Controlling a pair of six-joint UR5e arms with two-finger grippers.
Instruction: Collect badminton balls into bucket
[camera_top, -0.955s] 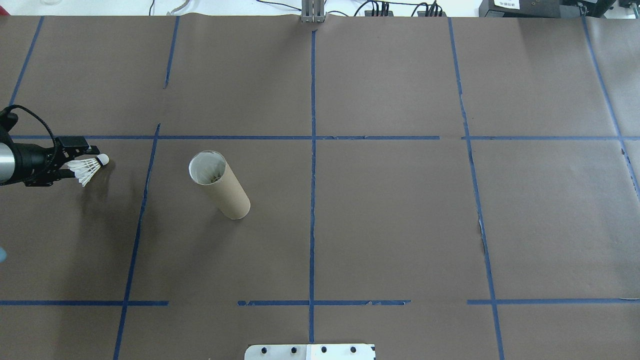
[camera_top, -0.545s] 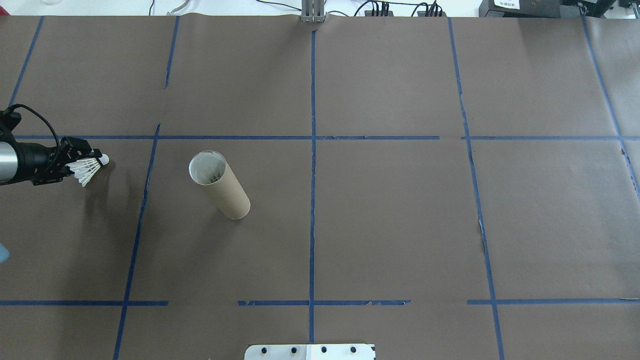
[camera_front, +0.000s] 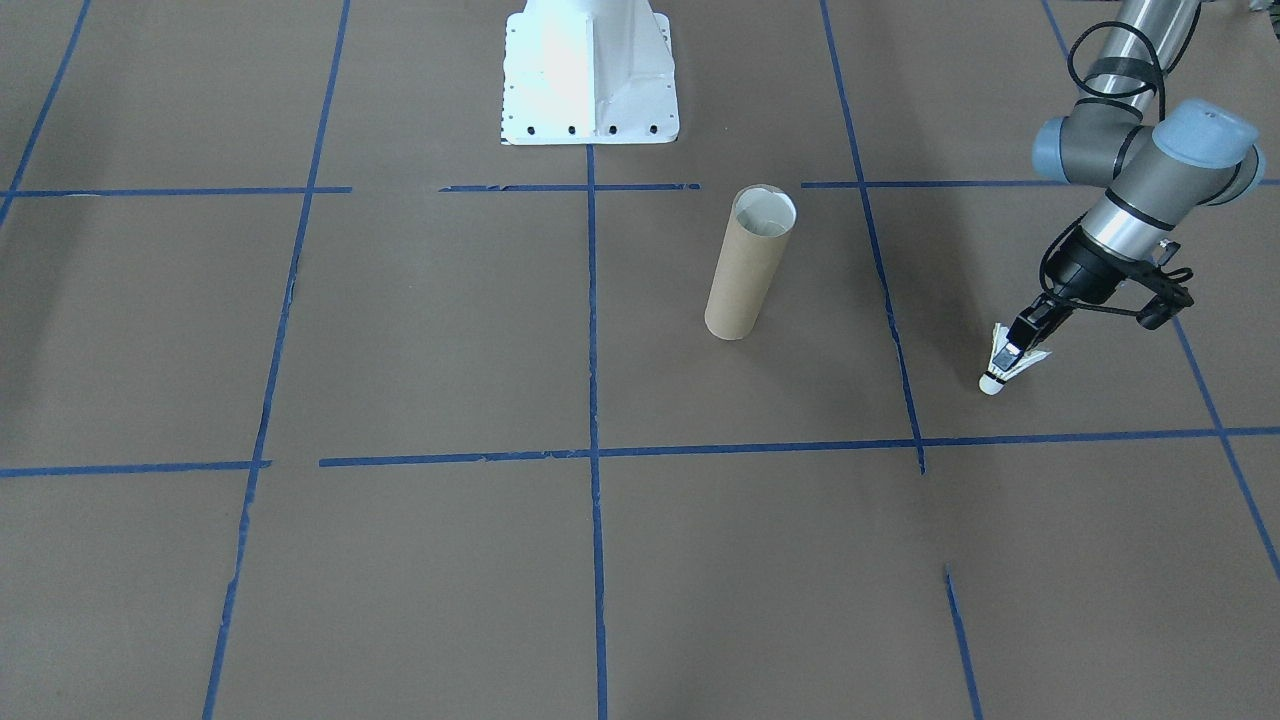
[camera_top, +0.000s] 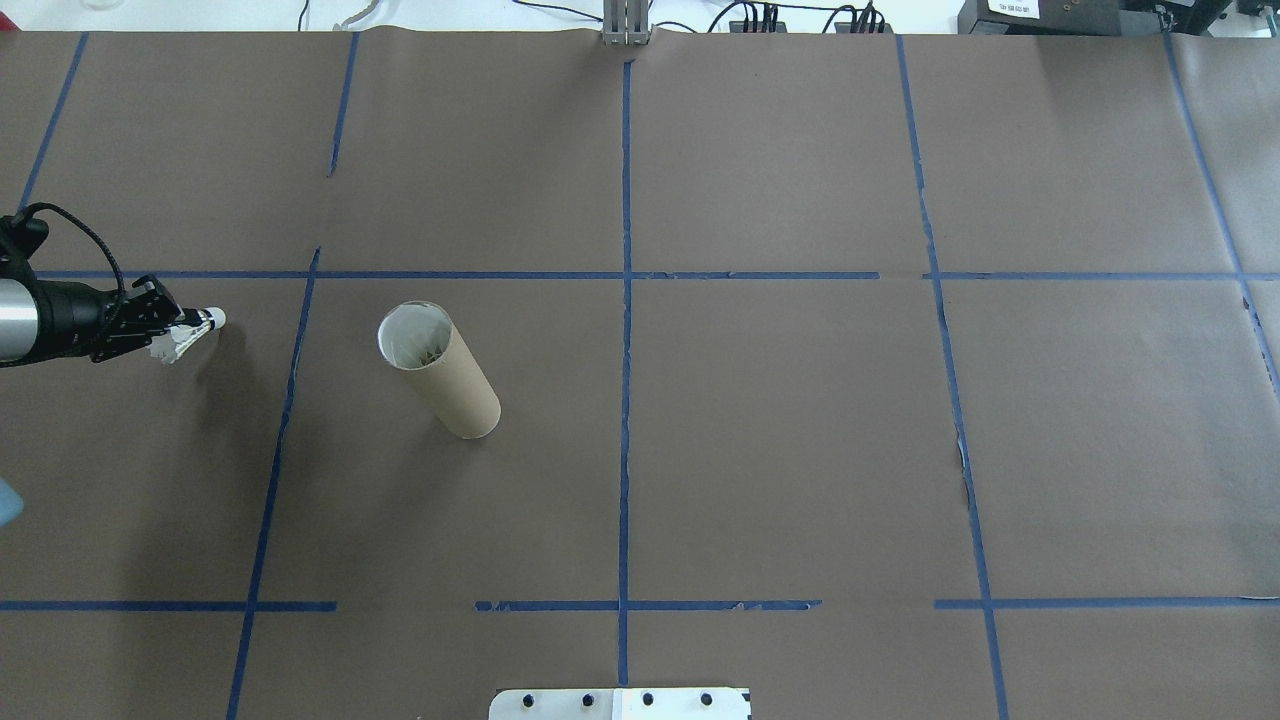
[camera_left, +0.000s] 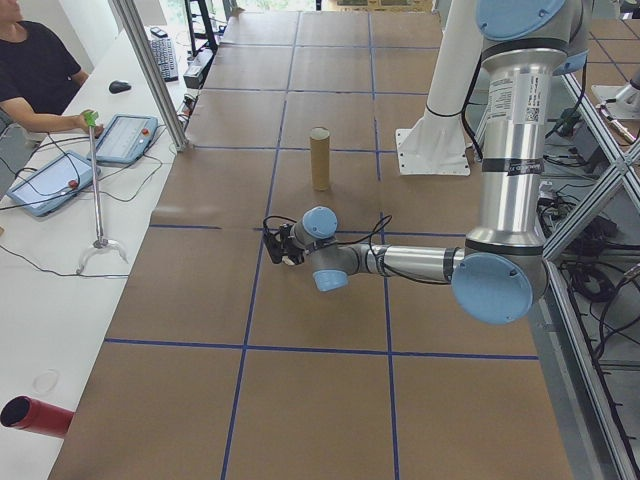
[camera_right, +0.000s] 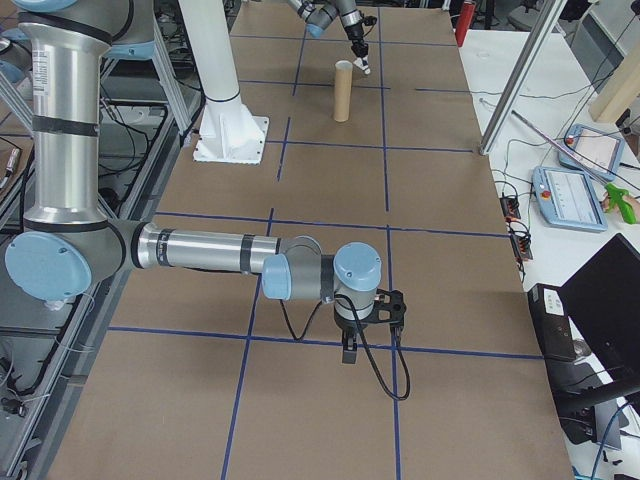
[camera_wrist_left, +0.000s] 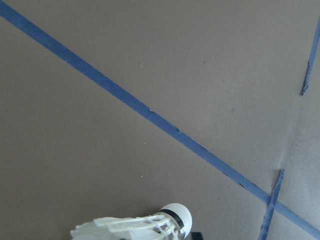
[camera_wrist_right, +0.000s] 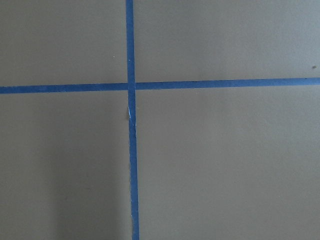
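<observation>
A matt brown paper sheet (camera_top: 800, 430) covers the table, smooth but slightly creased, crossed by strips of blue tape (camera_top: 624, 400) with frayed, torn edges. The tall brown cardboard tube (camera_top: 445, 375) looks dull and fibrous outside, with a smooth white lining. The small white feather shuttlecock (camera_front: 1003, 368) has fine ribbed feathers and a smooth rounded tip. The arm links (camera_left: 510, 130) are brushed silver metal with satin blue-grey plastic caps. The white metal base (camera_front: 588, 75) is glossy.

We note silver aluminium arm tubes (camera_left: 508, 130), pale blue joint caps (camera_front: 1210, 128), a black looped cable (camera_front: 1100, 70), and a white bolted base (camera_front: 590, 75).
</observation>
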